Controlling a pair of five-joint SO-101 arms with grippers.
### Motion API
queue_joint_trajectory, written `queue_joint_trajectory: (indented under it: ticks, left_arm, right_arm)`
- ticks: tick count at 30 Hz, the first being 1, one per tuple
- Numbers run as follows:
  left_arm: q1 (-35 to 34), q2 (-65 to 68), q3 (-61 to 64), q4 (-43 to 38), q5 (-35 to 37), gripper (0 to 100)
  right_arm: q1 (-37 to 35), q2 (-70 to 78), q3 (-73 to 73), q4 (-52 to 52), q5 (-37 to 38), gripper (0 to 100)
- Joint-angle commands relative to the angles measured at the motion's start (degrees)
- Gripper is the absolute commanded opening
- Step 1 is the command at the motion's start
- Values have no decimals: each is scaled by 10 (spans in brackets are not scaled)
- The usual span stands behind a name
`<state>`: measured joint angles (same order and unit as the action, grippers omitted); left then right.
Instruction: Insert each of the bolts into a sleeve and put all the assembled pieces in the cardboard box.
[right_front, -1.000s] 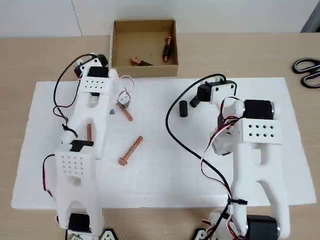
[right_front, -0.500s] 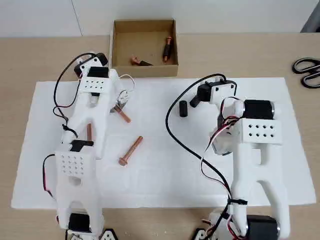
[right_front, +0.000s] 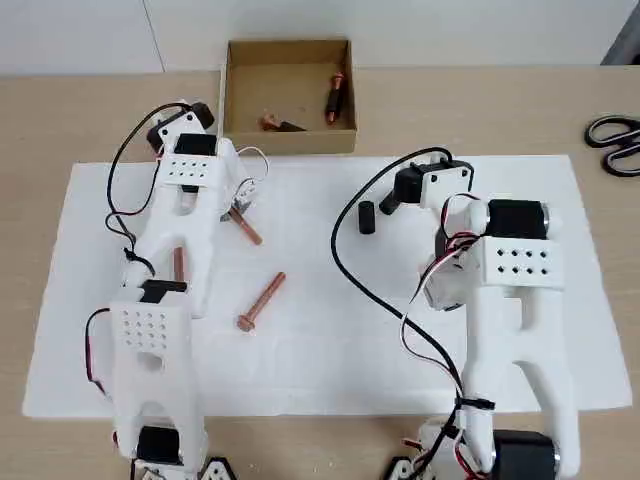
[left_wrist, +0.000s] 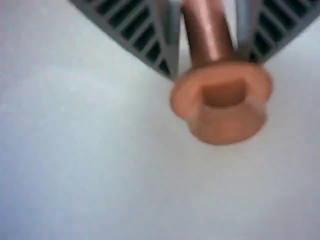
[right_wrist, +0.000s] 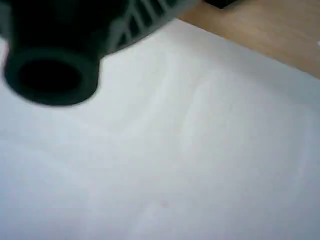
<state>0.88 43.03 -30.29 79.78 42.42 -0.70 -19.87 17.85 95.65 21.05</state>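
Observation:
My left gripper (right_front: 238, 203) (left_wrist: 209, 35) is shut on the shank of a copper bolt (right_front: 246, 226) (left_wrist: 220, 107), just above the white sheet. The bolt's flanged head sticks out past the grey fingers (left_wrist: 145, 35). My right gripper (right_front: 383, 209) (right_wrist: 75, 30) holds a black sleeve (right_front: 367, 217) (right_wrist: 50, 75) near the sheet's middle, its open bore showing in the right wrist view. A second bolt (right_front: 261, 301) lies loose on the sheet. A third bolt (right_front: 179, 264) lies beside the left arm. The cardboard box (right_front: 240, 95) at the back holds two assembled pieces (right_front: 335, 96).
The white sheet (right_front: 330, 360) covers most of the wooden table. Black scissors (right_front: 615, 140) lie at the far right edge. Black cables loop from both arms over the sheet. The sheet's front edge between the arms is bare.
The left gripper has closed in on the bolt and shifted it slightly toward the left. The right arm and sleeve have stayed still.

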Motion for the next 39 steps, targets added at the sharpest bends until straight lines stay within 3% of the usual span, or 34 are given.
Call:
queue_joint_trajectory:
  ticks: [1,27,31,39]
  left_arm:
    - [-3,-3,-15,-22,1,70]
    - [-3,-2,-14,-34,3,68]
    - [-2,-1,-14,-34,2,7]
    - [1,24,-22,-38,1,6]
  right_arm:
    - [2,-21,-3,-3,-5,5]
    - [2,-21,-3,-3,-7,5]
    - [2,-21,-3,-3,-7,5]
    - [4,-21,-3,-3,-6,5]
